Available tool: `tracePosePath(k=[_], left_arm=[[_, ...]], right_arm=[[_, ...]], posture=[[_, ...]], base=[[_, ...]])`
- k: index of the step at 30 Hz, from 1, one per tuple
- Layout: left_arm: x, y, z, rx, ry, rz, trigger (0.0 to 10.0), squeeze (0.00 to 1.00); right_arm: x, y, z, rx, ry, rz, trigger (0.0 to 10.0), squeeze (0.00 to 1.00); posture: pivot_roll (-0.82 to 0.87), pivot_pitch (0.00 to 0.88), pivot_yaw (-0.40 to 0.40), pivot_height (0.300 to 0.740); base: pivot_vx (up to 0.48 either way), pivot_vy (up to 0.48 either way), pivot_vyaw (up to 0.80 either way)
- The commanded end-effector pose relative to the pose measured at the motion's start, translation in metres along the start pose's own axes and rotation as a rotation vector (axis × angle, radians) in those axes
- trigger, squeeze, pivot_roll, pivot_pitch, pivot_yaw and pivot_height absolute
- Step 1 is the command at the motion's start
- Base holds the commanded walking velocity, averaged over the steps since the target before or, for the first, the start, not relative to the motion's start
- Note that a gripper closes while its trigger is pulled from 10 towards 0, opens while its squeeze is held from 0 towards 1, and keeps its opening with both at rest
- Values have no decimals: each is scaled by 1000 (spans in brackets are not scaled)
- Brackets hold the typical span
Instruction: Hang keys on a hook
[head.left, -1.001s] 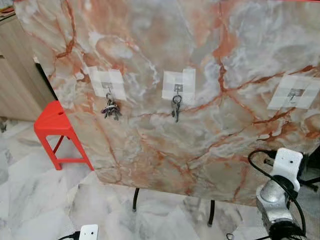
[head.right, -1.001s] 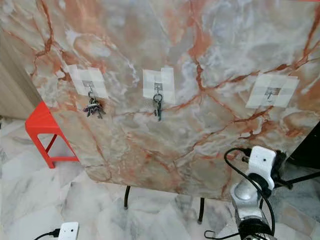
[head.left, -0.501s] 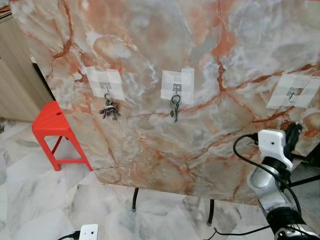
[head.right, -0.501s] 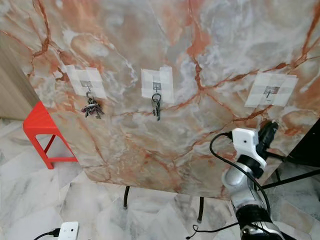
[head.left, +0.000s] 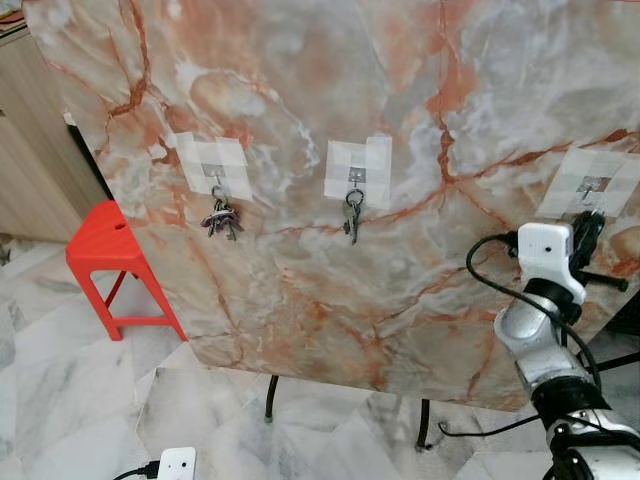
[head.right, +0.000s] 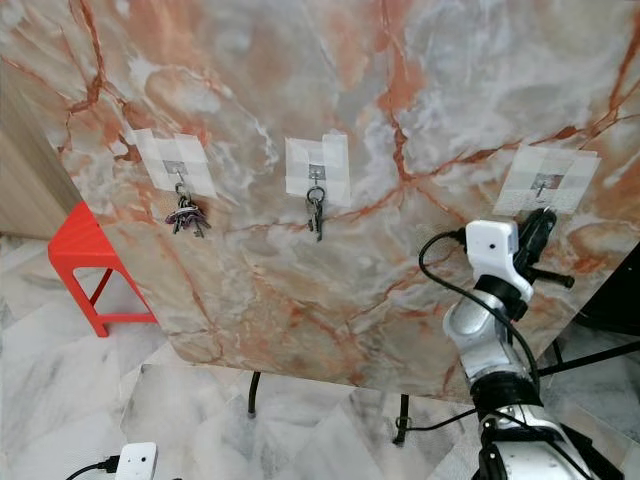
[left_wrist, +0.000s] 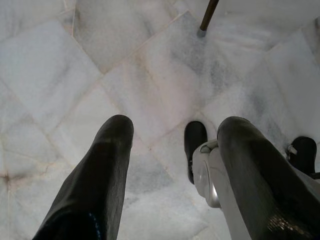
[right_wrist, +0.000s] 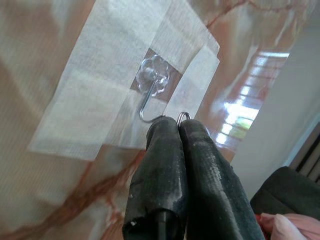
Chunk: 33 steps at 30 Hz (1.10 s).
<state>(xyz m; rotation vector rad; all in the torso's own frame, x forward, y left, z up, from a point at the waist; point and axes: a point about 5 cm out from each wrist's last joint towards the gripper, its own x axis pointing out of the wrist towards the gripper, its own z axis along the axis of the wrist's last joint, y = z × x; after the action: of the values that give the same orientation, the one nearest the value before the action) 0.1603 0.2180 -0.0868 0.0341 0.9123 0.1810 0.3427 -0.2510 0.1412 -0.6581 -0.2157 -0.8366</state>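
Note:
A marble-patterned board (head.left: 400, 290) carries three small metal hooks on white tape patches. A bunch of keys (head.left: 220, 220) hangs from the left hook (head.left: 213, 178), and a smaller set of keys (head.left: 352, 215) hangs from the middle hook (head.left: 353, 178). My right gripper (head.left: 588, 232) is raised just under the right hook (head.left: 591, 185). In the right wrist view its fingers (right_wrist: 165, 150) are shut on a thin metal key ring (right_wrist: 183, 117), which sits beside the curved tip of the clear-based hook (right_wrist: 150, 87). The keys themselves are hidden. My left gripper (left_wrist: 175, 130) hangs open over the floor.
A red stool (head.left: 105, 245) stands left of the board, in front of a wooden cabinet (head.left: 30, 150). The board rests on thin black legs (head.left: 270, 395). The white camera on my left wrist is held above the marble floor. A black cable (head.left: 480, 270) loops off my right wrist.
My right arm has lifted from low at the board's bottom right corner up to the right hook. The left and middle keys have not moved.

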Motion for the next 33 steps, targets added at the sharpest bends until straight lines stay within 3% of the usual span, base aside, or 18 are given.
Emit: tracePosePath(k=[1, 19, 33], left_arm=[[0, 1, 1, 10, -3, 1, 10000, 0], [0, 0, -1, 8, 3, 2, 10000, 0], [0, 0, -1, 4, 8, 0, 10000, 0]], right_arm=[[2, 1, 1, -7, -5, 13, 10000, 0], [3, 7, 4, -19, -2, 69, 10000, 0], [5, 3, 5, -23, -16, 16, 10000, 0]], posture=[[-30, 9, 26, 740], [-32, 5, 22, 740], [-32, 7, 20, 740]], base=[[0, 0, 0], [0, 0, 0], [0, 0, 0]])
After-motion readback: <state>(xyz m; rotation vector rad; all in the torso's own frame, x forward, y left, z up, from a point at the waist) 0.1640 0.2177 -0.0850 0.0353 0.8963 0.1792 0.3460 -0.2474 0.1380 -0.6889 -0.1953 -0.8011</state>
